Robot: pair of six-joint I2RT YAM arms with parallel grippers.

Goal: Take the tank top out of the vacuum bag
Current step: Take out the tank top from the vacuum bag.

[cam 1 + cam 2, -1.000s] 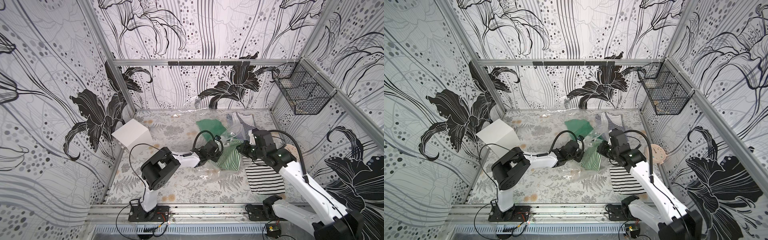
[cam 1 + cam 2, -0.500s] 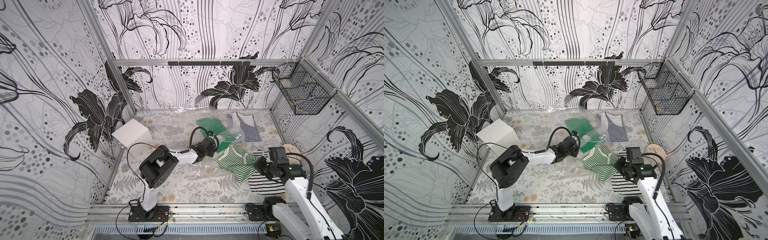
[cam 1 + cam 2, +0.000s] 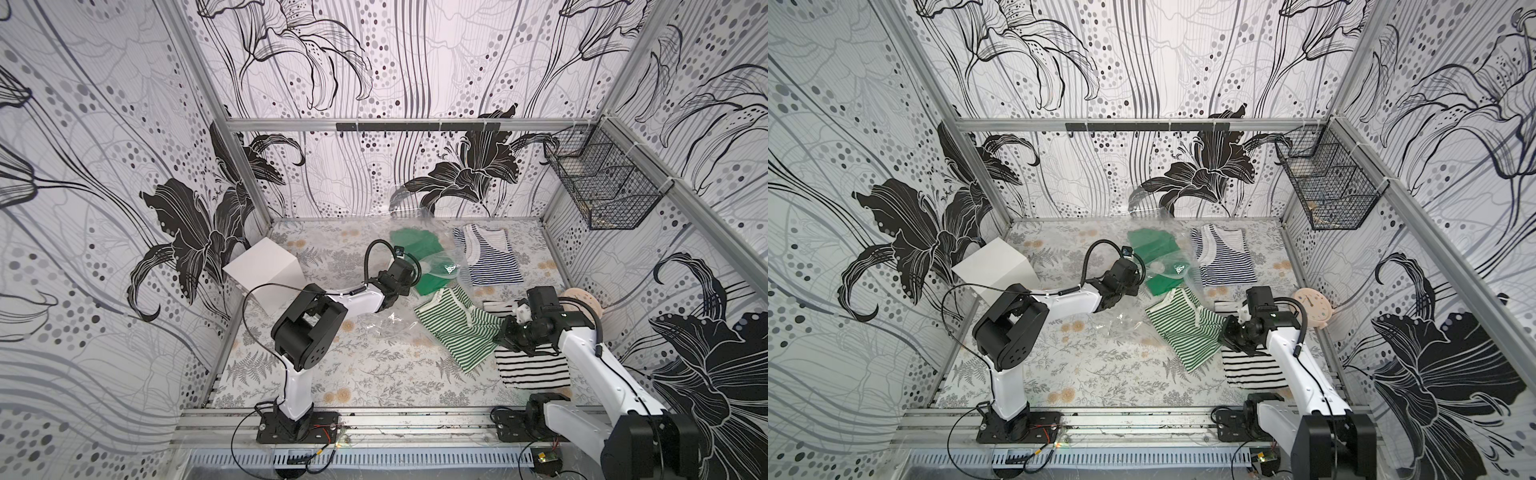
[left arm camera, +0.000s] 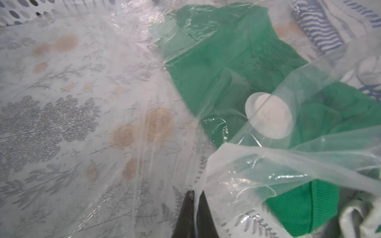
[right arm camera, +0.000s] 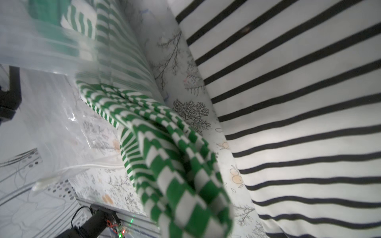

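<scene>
The vacuum bag [image 3: 441, 266] [image 3: 1177, 270] is clear crinkly plastic lying mid-table, with a round white valve cap [image 4: 269, 115] over a solid green garment [image 4: 226, 61]. My left gripper [image 3: 409, 276] [image 3: 1136, 276] [image 4: 194, 197] is shut on a fold of the bag's film. A green-and-white striped tank top [image 3: 453, 328] [image 3: 1187, 328] [image 5: 165, 144] stretches from the bag's mouth toward the right. My right gripper [image 3: 505, 332] [image 3: 1227, 332] is shut on its near end, and the cloth hides the fingertips in the right wrist view. Blurred film still overlaps the top's far end.
A blue-striped tank top [image 3: 490, 257] lies at the back right. A black-striped cloth [image 3: 532, 365] lies under the right arm, with a round pink object [image 3: 582, 299] by the right wall. A white box [image 3: 262, 274] stands at the left and a wire basket [image 3: 602, 187] hangs on the right wall.
My right gripper has pulled away from the bag to the right and toward the front, drawing the green-striped tank top out with it. The left gripper kept its grip and shifted slightly back.
</scene>
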